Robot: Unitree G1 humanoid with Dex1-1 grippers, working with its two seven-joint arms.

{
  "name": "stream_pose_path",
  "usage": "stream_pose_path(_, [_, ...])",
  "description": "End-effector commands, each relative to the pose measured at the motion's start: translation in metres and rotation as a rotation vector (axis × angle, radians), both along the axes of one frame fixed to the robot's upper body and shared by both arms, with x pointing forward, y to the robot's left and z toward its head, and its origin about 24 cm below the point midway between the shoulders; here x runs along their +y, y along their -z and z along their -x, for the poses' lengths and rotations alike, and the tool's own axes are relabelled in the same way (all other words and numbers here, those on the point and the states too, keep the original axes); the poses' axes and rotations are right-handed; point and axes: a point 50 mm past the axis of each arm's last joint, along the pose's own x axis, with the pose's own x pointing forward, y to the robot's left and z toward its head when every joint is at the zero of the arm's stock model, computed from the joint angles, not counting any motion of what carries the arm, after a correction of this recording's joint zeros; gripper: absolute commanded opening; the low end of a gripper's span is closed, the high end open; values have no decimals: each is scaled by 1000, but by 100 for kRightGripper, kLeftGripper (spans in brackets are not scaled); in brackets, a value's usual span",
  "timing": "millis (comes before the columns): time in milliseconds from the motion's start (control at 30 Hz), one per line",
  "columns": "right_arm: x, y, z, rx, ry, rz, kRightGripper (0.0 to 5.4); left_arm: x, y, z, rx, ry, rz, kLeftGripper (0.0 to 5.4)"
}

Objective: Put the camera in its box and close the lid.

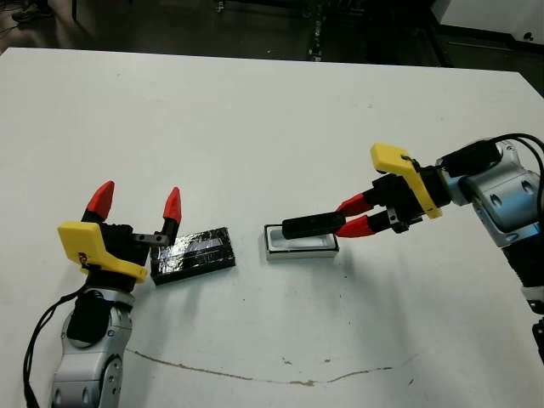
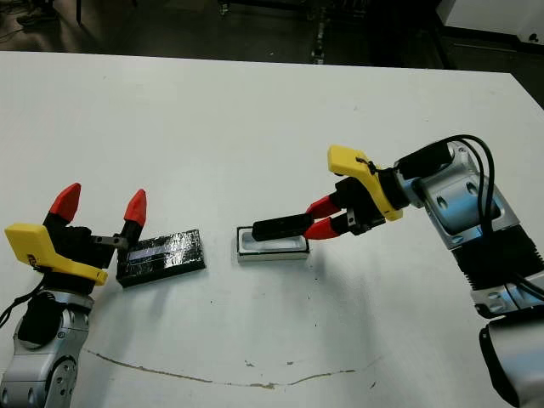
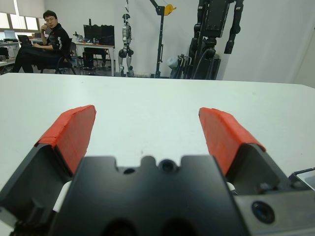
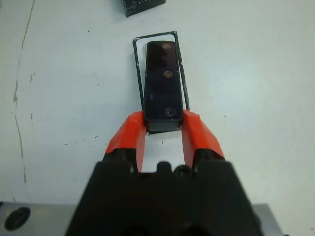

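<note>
Right end effector (image 1: 355, 216) is clamped on one end of the camera (image 1: 308, 226), with the rest of the bar sticking out over the box (image 1: 300, 241), roughly lined up with its long side and hovering just above the white inside. Looks like a light, stiff little bar with a glossy face, so I'd guess it's slippery and could pivot in an end pinch like this; gripping its narrow sides seems the sane way. Box looks light too, with thin walls, so it'll probably skate on the table (image 1: 255, 119) if nudged. Lid (image 1: 195, 252) lies flat on the far side of the box from that arm, just beside the left end effector (image 1: 136, 204), whose fingers are spread and empty. Shiny and thin, so go for its edges.
</note>
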Motion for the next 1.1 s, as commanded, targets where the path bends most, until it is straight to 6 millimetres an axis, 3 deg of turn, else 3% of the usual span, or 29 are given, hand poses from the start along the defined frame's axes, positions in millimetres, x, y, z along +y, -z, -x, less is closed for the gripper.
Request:
stream_pose_path(33, [3, 2, 0, -4, -15, 12, 164, 1, 3, 2, 17, -5, 1, 540])
stream_pose_path(1100, [9, 14, -3, -14, -48, 23, 164, 1, 4, 2, 19, -11, -11, 540])
